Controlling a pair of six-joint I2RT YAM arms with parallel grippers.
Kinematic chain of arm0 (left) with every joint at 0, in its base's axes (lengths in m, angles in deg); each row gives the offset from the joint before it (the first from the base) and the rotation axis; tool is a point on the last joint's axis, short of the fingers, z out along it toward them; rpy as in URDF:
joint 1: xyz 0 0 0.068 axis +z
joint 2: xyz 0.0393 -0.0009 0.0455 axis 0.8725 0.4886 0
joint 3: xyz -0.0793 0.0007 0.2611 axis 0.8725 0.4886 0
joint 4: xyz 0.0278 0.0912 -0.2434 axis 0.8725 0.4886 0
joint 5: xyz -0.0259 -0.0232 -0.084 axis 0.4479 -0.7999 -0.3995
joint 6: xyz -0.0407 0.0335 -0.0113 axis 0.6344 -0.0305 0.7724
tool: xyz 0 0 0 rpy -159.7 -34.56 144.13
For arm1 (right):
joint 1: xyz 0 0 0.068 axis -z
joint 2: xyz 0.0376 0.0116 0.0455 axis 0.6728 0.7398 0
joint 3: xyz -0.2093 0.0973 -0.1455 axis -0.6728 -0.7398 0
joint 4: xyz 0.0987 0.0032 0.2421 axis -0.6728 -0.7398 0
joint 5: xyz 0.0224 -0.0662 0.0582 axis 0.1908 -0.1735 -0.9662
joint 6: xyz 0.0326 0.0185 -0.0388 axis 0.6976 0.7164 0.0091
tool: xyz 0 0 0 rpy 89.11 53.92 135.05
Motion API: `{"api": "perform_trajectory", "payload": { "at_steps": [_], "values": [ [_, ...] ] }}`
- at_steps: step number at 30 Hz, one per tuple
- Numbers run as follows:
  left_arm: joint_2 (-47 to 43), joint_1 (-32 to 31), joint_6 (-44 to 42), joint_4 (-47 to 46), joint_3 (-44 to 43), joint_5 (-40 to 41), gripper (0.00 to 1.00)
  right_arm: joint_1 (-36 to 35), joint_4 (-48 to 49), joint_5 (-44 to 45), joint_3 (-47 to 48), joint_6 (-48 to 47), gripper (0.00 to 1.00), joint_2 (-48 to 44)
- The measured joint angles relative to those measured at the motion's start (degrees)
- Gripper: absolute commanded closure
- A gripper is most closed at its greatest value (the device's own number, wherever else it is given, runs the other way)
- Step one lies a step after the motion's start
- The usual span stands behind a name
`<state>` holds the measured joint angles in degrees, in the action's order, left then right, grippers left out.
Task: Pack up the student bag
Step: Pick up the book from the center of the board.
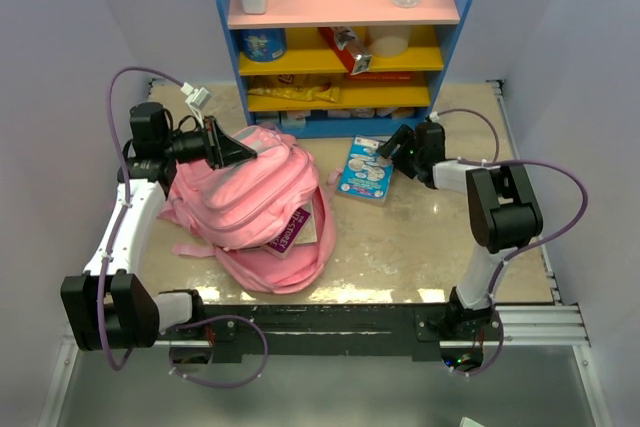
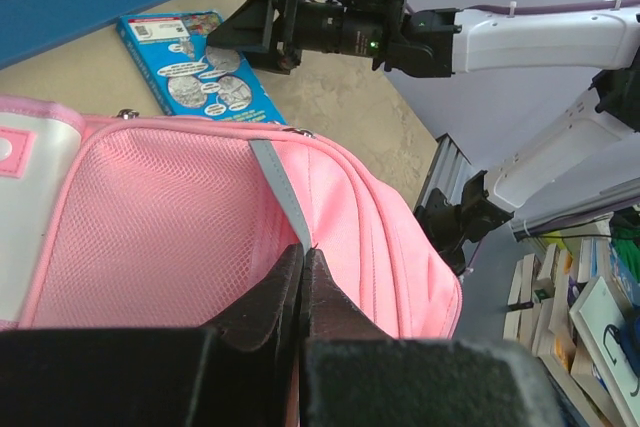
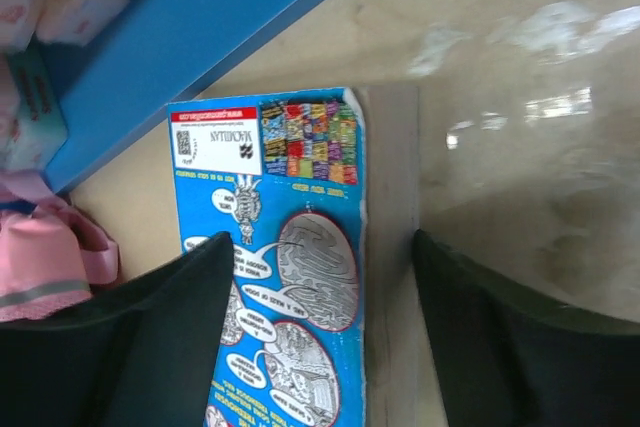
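Left tool (image 2: 303, 262) clamped shut on student bag (image 2: 160, 217) at grey strip (image 2: 280, 187). Right tool (image 3: 322, 277) wide open over blue activity book (image 3: 270, 177), right of bag.

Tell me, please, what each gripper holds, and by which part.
The left gripper pinches the student bag by its pink fabric at the grey strip. The right gripper holds nothing, open over the blue book.

Soft pink all over the student bag (image 1: 250, 197), with a grey zip strip and white patch. Bright blue on the book (image 1: 364, 169), dotted with white speech bubbles edged red. Blue frame, pink and yellow boards on the shelf (image 1: 330, 2). Mottled beige on the surface (image 1: 430, 237).
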<state>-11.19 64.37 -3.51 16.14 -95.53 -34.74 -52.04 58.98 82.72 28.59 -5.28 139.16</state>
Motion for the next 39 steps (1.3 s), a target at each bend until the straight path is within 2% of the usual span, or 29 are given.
{"api": "perform_trajectory", "payload": {
  "at_steps": [1,3,4,7,10,11,12,15,24,39],
  "values": [
    [0.04,0.00,-0.04,0.13,-0.07,-0.02,1.00,-0.66,0.72,-0.09,-0.09,0.37,0.55,0.52],
    [0.04,0.00,-0.52,0.92,-0.46,0.00,1.00,-1.79,1.79,-0.04,-0.48,1.18,0.78,1.07],
    [0.04,0.00,-0.85,1.33,-0.72,0.02,1.00,-2.19,2.12,0.09,-1.22,1.90,0.93,1.09],
    [0.04,0.00,-1.92,2.47,-1.40,0.11,1.00,-2.73,4.11,0.09,-2.60,3.91,1.00,0.74],
    [0.04,0.00,-3.08,4.07,-2.14,0.28,1.00,-3.10,4.24,0.55,-2.56,4.31,0.98,0.74],
    [0.04,0.00,-3.50,4.48,-2.34,0.26,1.00,-3.34,4.26,0.87,-2.51,4.28,0.92,0.74],
    [0.04,0.00,-3.89,4.85,-2.49,0.28,1.00,-3.63,4.35,1.16,-2.43,4.28,0.79,0.79],
    [0.04,0.00,-5.05,5.66,-2.62,0.28,1.00,-4.87,4.81,1.09,-2.43,4.44,0.71,0.92],
    [0.04,0.00,-7.87,7.85,-2.64,0.24,1.00,-9.25,8.39,-1.73,-4.94,5.05,0.64,1.07],
    [-0.09,0.07,-9.46,8.44,-2.64,0.26,1.00,-13.73,6.14,-2.10,-3.93,5.25,0.62,-2.95]
  ]
}}
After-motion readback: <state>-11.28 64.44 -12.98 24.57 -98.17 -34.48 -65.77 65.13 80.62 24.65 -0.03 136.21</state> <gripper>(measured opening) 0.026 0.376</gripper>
